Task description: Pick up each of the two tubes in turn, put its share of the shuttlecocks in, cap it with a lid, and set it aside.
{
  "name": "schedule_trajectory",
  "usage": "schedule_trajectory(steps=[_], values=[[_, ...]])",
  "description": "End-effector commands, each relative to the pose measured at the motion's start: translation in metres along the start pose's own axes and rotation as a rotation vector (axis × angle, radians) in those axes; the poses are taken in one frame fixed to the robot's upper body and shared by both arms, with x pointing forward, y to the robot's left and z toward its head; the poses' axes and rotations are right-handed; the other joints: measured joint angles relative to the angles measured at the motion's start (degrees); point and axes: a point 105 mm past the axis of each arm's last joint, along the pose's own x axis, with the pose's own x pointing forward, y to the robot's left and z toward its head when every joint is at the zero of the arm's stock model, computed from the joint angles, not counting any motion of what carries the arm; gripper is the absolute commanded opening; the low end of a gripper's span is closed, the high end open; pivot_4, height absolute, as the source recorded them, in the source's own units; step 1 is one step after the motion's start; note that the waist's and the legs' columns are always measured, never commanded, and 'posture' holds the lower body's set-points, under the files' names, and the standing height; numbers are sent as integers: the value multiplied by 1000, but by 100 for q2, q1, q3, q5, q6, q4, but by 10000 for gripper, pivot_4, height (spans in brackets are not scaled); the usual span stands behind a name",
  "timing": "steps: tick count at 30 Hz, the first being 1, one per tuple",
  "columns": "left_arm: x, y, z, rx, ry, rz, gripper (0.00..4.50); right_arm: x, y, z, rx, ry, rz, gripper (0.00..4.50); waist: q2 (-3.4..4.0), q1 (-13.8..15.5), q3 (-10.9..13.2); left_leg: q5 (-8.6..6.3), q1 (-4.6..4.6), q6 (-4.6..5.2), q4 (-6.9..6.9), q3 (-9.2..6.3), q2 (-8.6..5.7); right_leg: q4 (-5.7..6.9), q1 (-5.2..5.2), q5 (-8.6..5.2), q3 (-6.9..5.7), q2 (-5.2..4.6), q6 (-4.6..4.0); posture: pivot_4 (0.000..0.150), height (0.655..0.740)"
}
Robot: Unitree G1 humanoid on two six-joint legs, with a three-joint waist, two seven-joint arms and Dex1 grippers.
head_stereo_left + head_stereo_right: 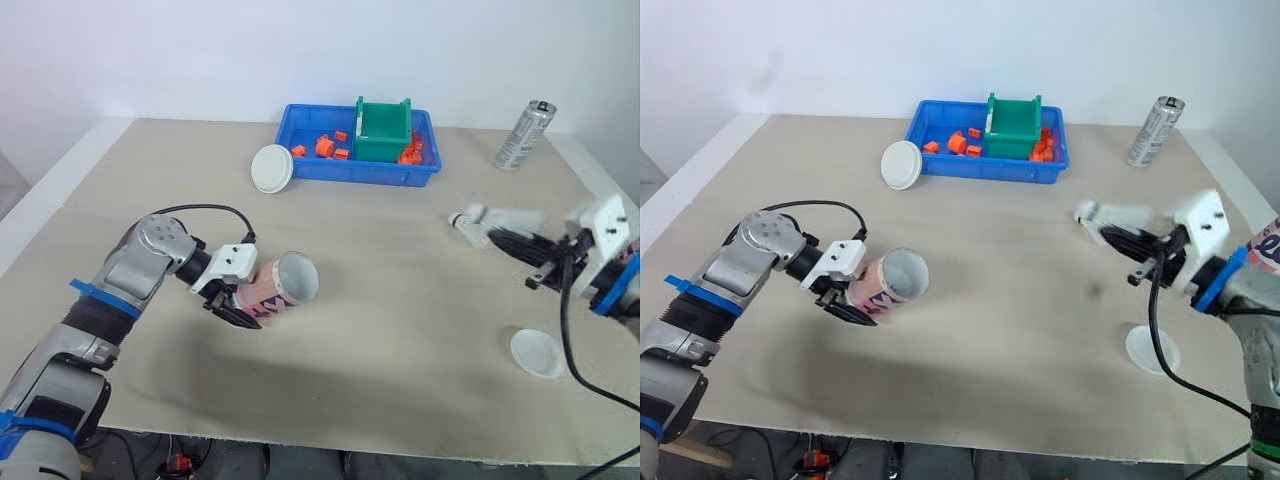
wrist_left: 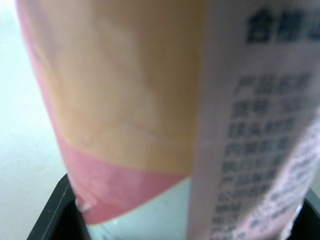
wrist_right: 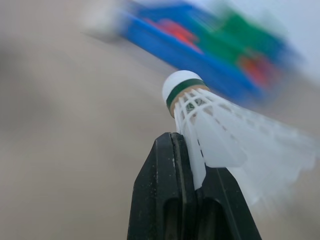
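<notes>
At lower left of the frame, the left gripper (image 1: 232,300) is clamping tight on the pink tube (image 1: 288,281), its open mouth tilting toward the right side. Over at the right edge, the right gripper (image 3: 186,146) is pinching a white shuttlecock (image 3: 200,112) by its feathers. One lid (image 1: 537,352) is lying below it and another lid (image 1: 271,168) is sitting by the blue bin (image 1: 330,170).

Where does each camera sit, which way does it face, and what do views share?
Left eye view: head, facing forward and down over the table; both arms show, left gripper clamping the tube, right gripper pinching a shuttlecock.
Right eye view: head's other eye; same scene.
Left wrist view: left wrist, along its fingers at the tube.
Right wrist view: right wrist, along its fingers at the shuttlecock, bin beyond.
Both eyes and right wrist share the bin.
</notes>
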Motion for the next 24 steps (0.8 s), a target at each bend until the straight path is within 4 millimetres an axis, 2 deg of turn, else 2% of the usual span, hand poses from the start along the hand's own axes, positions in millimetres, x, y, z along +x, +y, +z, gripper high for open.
schedule_trajectory(steps=[1,3,4,9,16,21,24], values=[[7,-1,2,11,-3,-36,30709,24,45,28,-143,-20,258,490,-9,1,2,0,0,0,1,0,0,-1,0,0,0,0,-1,1500,7355],[7,-1,2,14,-3,-36,30709,39,67,43,-250,-42,395,490,-11,-1,5,0,-8,-1,5,2,-3,-2,-3,1,1,-5,-1,1500,7355],[7,-1,2,14,-4,-36,30709,45,71,46,-289,-48,428,490,-11,2,5,1,-7,-2,10,8,-3,-2,-5,2,3,-7,-2,1500,7355],[6,-1,1,9,-7,-35,30709,69,77,53,-394,-79,496,490,-32,29,4,0,-21,-3,9,5,-5,-6,-10,-3,0,-10,-2,1500,7355],[6,-1,0,-2,-12,-31,30709,91,100,40,-492,-59,667,490,-32,29,4,-1,-21,-4,2,0,-1,0,-15,-7,-8,-4,-1,1500,7355],[7,-5,-2,-14,-13,-34,30709,108,111,49,-528,-106,712,490,-32,4,4,0,-17,-4,3,2,1,2,-15,-4,-7,-2,-5,1500,7355],[7,-5,-2,-16,-13,-33,30709,118,111,61,-519,-137,709,10470,-32,15,4,0,-14,-4,4,1,4,8,-15,-1,-7,1,-9,1500,7355]])
